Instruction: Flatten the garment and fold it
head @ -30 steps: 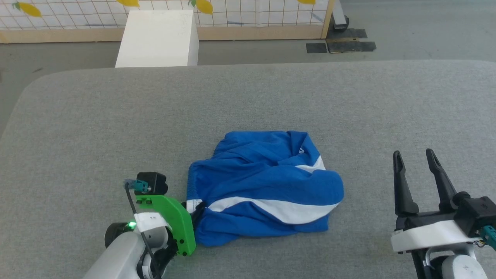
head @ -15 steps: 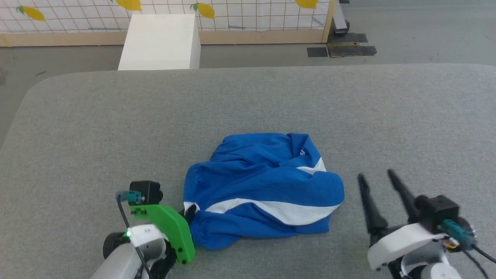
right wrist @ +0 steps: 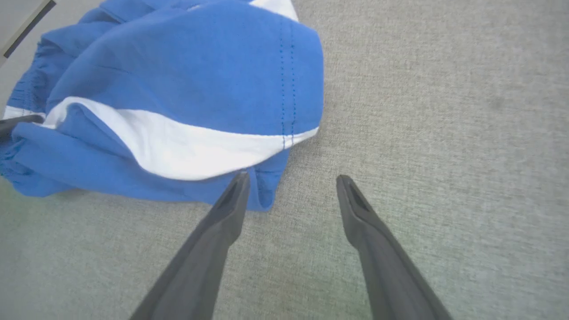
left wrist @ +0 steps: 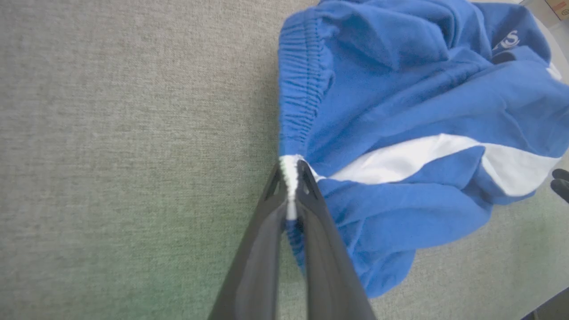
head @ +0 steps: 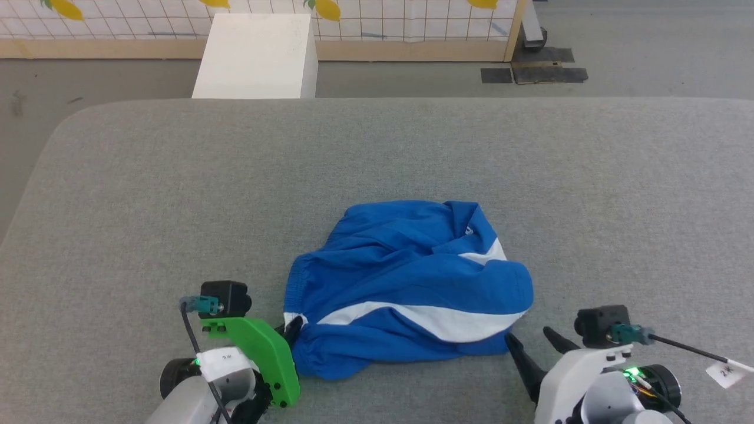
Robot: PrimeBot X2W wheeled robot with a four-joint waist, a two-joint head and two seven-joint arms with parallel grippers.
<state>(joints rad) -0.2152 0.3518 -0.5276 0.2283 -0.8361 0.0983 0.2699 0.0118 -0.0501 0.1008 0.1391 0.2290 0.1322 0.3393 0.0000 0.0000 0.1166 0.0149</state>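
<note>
A grey fabric-covered table (head: 147,194) seen from above, with a crumpled garment near its front edge.

At the lower left, the left gripper (left wrist: 290,166), which carries a green bracket (head: 268,353) on its wrist, is clamped tight. Its two dark fingers pinch the white end of a stripe at the edge of the gathered waistband (left wrist: 302,80).

In the middle lie the blue shorts (head: 406,288), bunched and wrinkled and resting on the table. The waistband is on their left side. A broad white stripe (head: 436,321) curves across the front, and a small white logo (left wrist: 509,41) shows on the far side.

At the lower right, the right gripper (head: 528,337) sits just beside the near right corner of the shorts. Its fingers are spread wide and grasp nothing. One fingertip is at the hem by the stripe, and whether it touches the cloth cannot be told. The other is over bare table.

Beyond the table's far edge, a white box (head: 253,56) stands on the floor at the left. Behind it is a gridded panel (head: 412,17) with yellow fruit shapes. Dark mats (head: 533,73) lie on the floor to the right.
</note>
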